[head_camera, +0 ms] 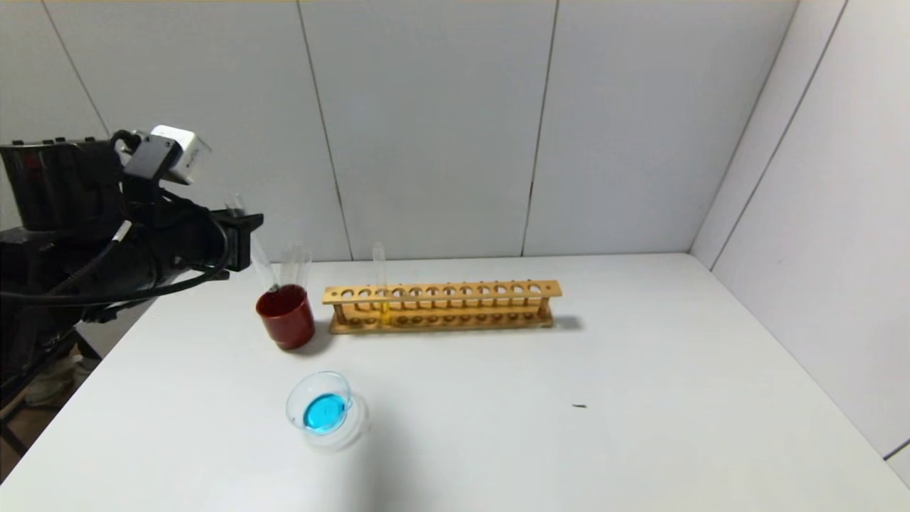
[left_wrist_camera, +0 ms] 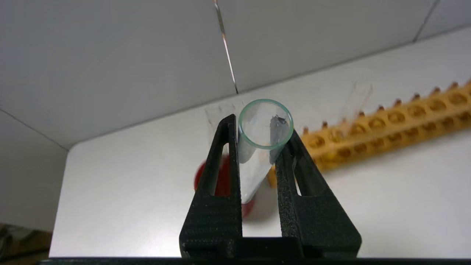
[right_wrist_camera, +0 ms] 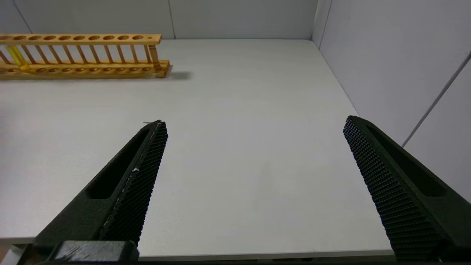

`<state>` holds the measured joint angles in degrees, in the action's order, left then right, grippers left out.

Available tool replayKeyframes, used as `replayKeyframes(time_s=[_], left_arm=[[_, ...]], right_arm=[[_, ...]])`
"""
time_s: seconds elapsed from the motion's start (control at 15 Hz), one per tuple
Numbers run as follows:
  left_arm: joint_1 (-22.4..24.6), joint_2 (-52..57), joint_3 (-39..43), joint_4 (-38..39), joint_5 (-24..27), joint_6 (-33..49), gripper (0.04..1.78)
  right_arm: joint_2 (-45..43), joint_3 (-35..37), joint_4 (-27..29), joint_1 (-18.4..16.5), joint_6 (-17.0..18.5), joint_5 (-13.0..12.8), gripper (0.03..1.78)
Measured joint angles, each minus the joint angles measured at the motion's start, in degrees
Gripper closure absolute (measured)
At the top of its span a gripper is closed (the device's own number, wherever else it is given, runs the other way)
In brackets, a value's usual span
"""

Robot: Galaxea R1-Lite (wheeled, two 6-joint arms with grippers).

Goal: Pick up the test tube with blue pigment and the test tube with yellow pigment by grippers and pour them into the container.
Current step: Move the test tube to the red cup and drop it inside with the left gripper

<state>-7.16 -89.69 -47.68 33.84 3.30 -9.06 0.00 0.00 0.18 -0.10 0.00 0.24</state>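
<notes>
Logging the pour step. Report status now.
Left claw shut on emptied test tube above red cup. Right claw open, idle. Blue in container; yellow tube racked. Nothing blocking.

L gripper (left_wrist_camera: 257, 140) raised at table's left, jaws clamped; R gripper (right_wrist_camera: 254, 125) raised too, somewhat lower, jaws wide apart.

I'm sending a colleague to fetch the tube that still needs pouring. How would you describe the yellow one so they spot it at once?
Find the long wooden rack at the back of the white table, just right of the dark red cup. The test tube with yellow pigment stands upright near the rack's left end. It is the only tube in the rack, with yellow liquid at its bottom.
</notes>
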Motion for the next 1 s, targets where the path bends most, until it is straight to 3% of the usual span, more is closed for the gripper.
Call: replayKeyframes(time_s=[0.2, 0.73, 1.0], left_arm=[[2.10, -3.06, -0.55, 5.16, 3.25, 1.21, 1.50], [8.19, -10.48, -0.26, 5.92, 3.19, 2.17, 1.50], [8.75, -15.58, 0.61, 12.98, 3.52, 2.72, 1.50]], right_arm=[[0.00, 0.00, 0.00, 0.00, 0.00, 0.00, 0.06], [0.00, 0.00, 0.00, 0.00, 0.00, 0.00, 0.06], [0.00, 0.00, 0.00, 0.00, 0.00, 0.00, 0.06]])
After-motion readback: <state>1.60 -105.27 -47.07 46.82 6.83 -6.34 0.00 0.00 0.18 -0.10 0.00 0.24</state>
